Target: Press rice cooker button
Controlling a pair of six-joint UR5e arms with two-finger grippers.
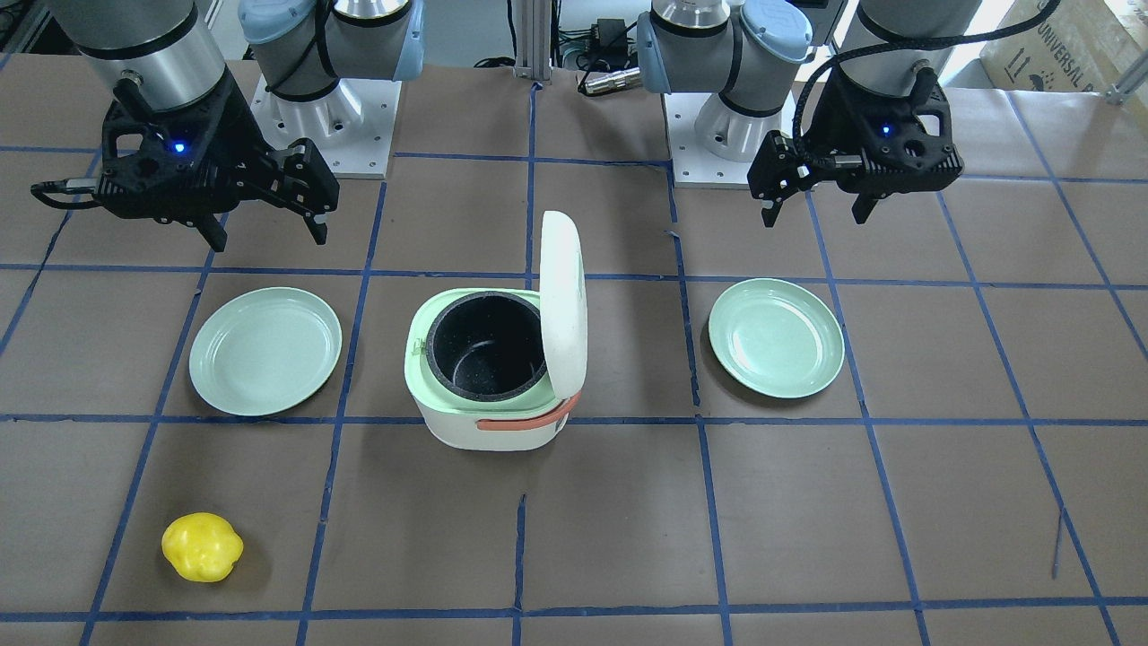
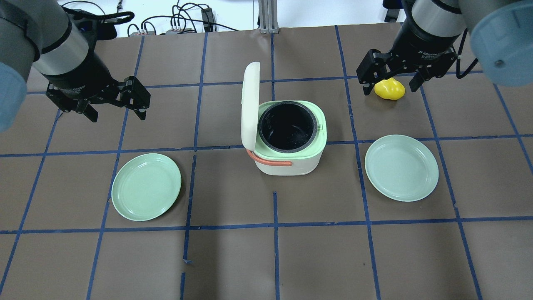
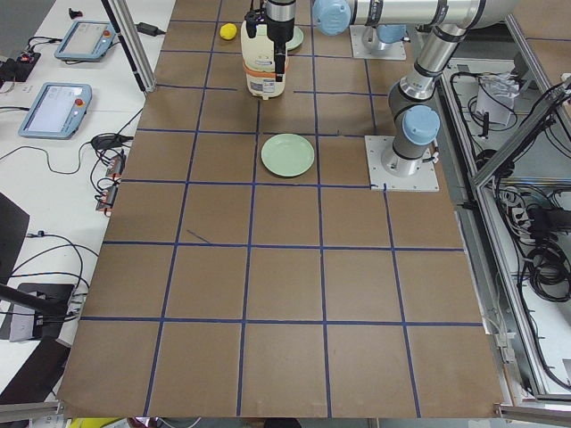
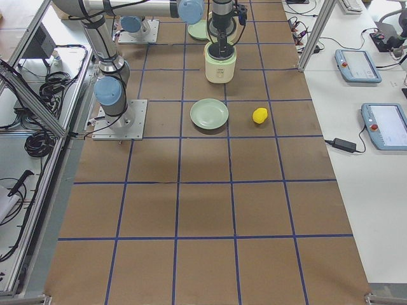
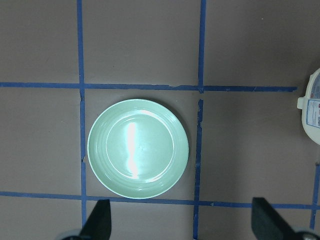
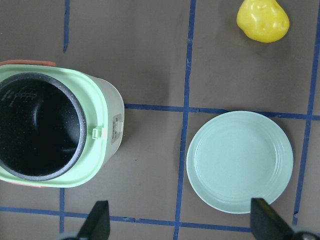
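The rice cooker stands at the table's middle: white body, green rim, orange handle, empty black pot. Its white lid stands open and upright on the side toward my left arm. A small latch button sits on the green rim on the side toward my right arm. My left gripper is open and empty, hovering far left of the cooker. My right gripper is open and empty, hovering to the cooker's far right, off to one side of a yellow toy fruit.
One pale green plate lies left of the cooker and shows below my left gripper in the left wrist view. Another plate lies right of the cooker. The table is covered in brown paper with a blue tape grid.
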